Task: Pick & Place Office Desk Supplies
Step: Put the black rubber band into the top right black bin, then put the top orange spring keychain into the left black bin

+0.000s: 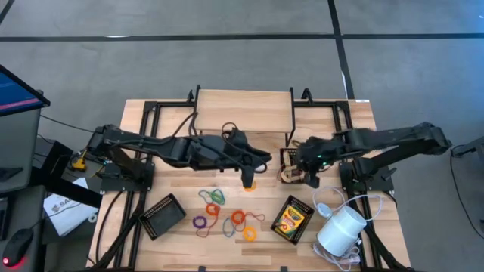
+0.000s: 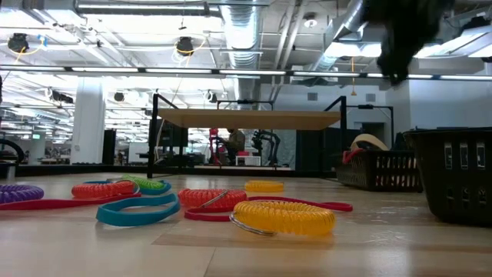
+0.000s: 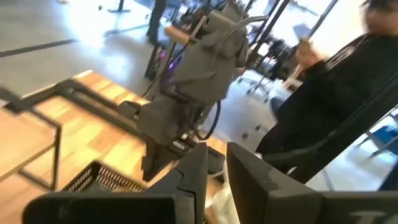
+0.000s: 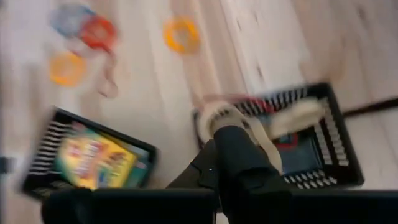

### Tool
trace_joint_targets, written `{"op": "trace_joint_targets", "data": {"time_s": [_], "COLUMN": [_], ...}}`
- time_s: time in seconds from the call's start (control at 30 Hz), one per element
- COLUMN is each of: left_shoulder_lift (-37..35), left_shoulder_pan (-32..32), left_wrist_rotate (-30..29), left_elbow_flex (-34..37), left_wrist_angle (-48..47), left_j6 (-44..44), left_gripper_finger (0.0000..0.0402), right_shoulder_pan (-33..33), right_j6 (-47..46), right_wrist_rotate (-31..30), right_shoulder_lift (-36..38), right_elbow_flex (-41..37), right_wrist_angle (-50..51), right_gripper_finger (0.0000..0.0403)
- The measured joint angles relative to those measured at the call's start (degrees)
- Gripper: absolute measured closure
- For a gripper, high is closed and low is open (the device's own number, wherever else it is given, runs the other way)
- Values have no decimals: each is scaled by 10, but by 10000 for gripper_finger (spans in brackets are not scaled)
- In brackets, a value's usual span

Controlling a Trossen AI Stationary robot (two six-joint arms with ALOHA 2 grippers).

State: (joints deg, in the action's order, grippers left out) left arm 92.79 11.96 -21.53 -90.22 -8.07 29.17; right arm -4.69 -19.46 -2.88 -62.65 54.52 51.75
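Observation:
Several coloured elastic loops (image 1: 227, 215) lie flat on the table's near middle; they also show in the low view (image 2: 284, 216). One orange loop (image 1: 249, 187) lies apart, just below my left gripper (image 1: 248, 178), which is open with a narrow gap and empty (image 3: 217, 180). A yellow-and-green crayon box (image 1: 292, 219) lies in a black mesh tray (image 1: 305, 205). My right gripper (image 1: 306, 172), with its fingers together (image 4: 233, 140), is above a second black mesh tray (image 1: 288, 155) that holds tan loops (image 4: 298, 115) and something red. My right gripper's fingers (image 4: 242, 155) stand over a tan loop (image 4: 214, 118) in the mesh tray. They do not touch it.
A third black mesh tray (image 1: 162, 215) lies at the near left. A white cylinder (image 1: 340, 230) with a white cord lies at the near right. A raised wooden shelf (image 1: 243, 112) on a black frame spans the far side. A person in dark clothes (image 3: 336, 93) stands beyond the table.

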Motion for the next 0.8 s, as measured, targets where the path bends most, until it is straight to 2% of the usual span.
{"op": "trace_joint_targets", "data": {"time_s": [0.13, 0.23, 0.37, 0.57, 0.8], "left_shoulder_lift": [15, 24, 34, 49, 101], "left_shoulder_pan": [3, 3, 3, 6, 10], "left_wrist_rotate": [-13, -14, -12, -12, 0], "left_elbow_flex": [1, 1, 1, 0, 0], "left_wrist_angle": [-3, 1, -10, -66, -118], "left_j6": [13, 26, 29, 29, 41], "left_gripper_finger": [351, 352, 350, 339, 317], "right_shoulder_pan": [29, 53, 72, 76, 76], "right_j6": [0, -13, -13, -16, -45], "right_wrist_rotate": [-1, 19, 65, 69, 85], "right_shoulder_lift": [-25, -46, -51, -9, 49], "right_elbow_flex": [-88, -125, -126, -126, -116], "right_wrist_angle": [-54, -84, -96, -96, -69], "right_gripper_finger": [396, 374, 327, 254, 180]}}
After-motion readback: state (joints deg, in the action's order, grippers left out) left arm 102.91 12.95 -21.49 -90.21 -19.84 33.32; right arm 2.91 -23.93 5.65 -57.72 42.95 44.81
